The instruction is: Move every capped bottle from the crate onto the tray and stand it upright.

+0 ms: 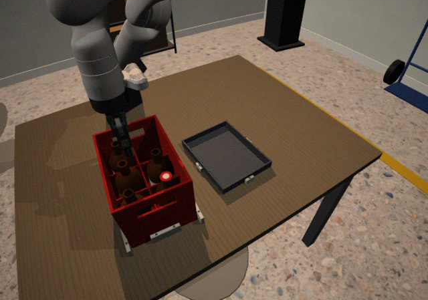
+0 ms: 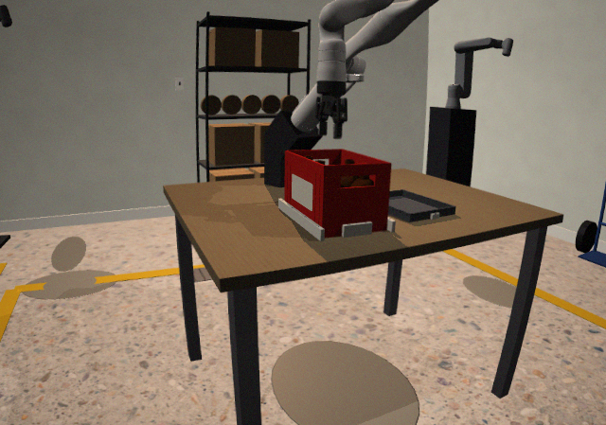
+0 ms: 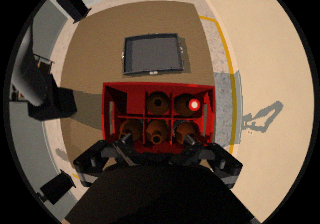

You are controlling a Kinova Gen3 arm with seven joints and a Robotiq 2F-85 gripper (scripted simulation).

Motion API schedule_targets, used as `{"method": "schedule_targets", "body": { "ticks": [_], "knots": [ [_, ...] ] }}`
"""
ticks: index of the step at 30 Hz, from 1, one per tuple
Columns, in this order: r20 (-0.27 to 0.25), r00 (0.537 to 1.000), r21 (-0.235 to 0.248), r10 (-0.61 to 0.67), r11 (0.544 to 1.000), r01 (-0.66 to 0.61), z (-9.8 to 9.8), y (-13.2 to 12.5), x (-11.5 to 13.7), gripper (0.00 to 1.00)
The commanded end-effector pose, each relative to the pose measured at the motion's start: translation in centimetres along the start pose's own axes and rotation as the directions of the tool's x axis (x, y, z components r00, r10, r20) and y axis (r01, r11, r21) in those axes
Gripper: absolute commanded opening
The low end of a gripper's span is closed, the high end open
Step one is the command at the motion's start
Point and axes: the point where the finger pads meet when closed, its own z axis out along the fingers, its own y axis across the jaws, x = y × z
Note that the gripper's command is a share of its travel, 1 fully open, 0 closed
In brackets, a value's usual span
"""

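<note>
So the arm's jaws are wide open, gripping nothing, hovering above the red crate (image 2: 337, 191) with the capped bottle (image 1: 166, 176) inside, tray (image 1: 226, 156) beside it.

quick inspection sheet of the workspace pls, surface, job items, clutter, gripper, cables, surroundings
surface: brown wooden table, crate and tray standing apart on it
job's things: red crate with brown bottles upright in its compartments; one capped bottle with a red and white cap in the corner nearest the tray; the others visible look open; dark tray holds no bottles
clutter: grey stop blocks against the crate and the tray
grippers: gripper open, holding nothing, above the crate's far side
cables: nothing seen
surroundings: shelf with boxes, black pedestal, blue hand truck, yellow floor line
</note>
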Motion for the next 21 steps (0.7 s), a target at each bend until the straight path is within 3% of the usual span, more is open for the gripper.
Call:
{"method": "schedule_targets", "body": {
  "ticks": [1, 9, 11, 12, 21],
  "knots": [
    [-0.006, 1.0, -0.002, -0.001, 1.0, 0.001, -0.1, 0.1, 1.5, 1.0],
    [-0.009, 1.0, -0.002, -0.004, 1.0, 0.004, -0.2, 0.1, 4.1, 1.0],
    [-0.009, 1.0, -0.002, -0.004, 1.0, 0.004, -0.2, 0.1, 4.1, 1.0],
    [0.0, 1.0, 0.0, 0.005, 1.0, -0.005, -0.1, -0.1, 2.9, 1.0],
    [-0.006, 1.0, -0.001, -0.001, 1.0, 0.001, -0.2, 0.1, 3.7, 1.0]
  ]
}}
